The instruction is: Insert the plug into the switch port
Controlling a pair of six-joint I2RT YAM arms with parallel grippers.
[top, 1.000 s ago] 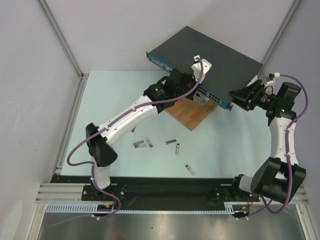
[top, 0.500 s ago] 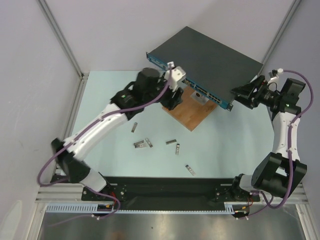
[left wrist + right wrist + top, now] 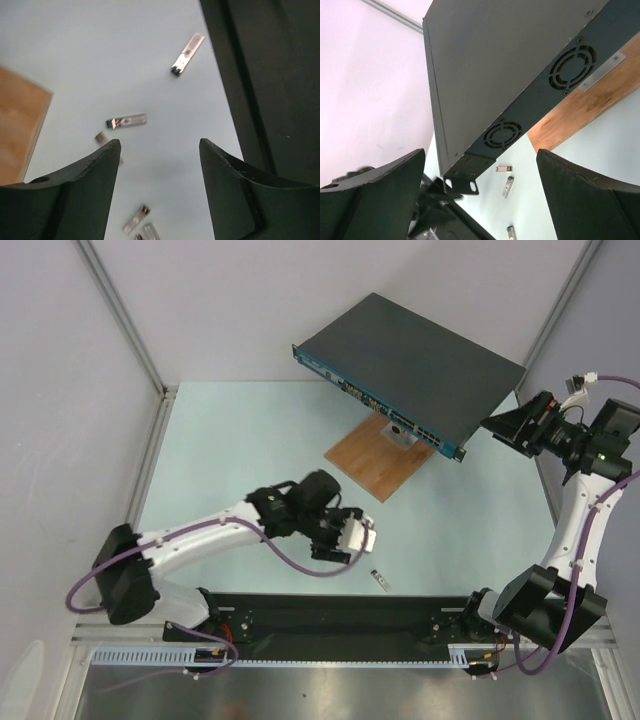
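The switch (image 3: 415, 365) is a flat dark grey box at the back, its blue front strip (image 3: 385, 412) facing the arms. A flat silver plate sits below that strip on the wooden board (image 3: 372, 458). My left gripper (image 3: 340, 540) hangs low near the front edge, far from the switch, open and empty (image 3: 160, 145). Below it lie loose plugs (image 3: 126, 121) (image 3: 187, 53). My right gripper (image 3: 497, 430) stands open just off the switch's right end. Its view (image 3: 480, 155) shows the fan-vented side of the switch (image 3: 545, 85) and the mounting bracket, untouched.
One spare plug (image 3: 380, 580) lies by the black base rail (image 3: 330, 610); others (image 3: 508, 186) are scattered on the pale mat and partly hidden under the left arm. Grey walls and aluminium posts enclose the back and sides.
My left gripper has opened, leaving the switch front, and has swung back to the near edge. My right gripper has opened wider and drawn away to the right.
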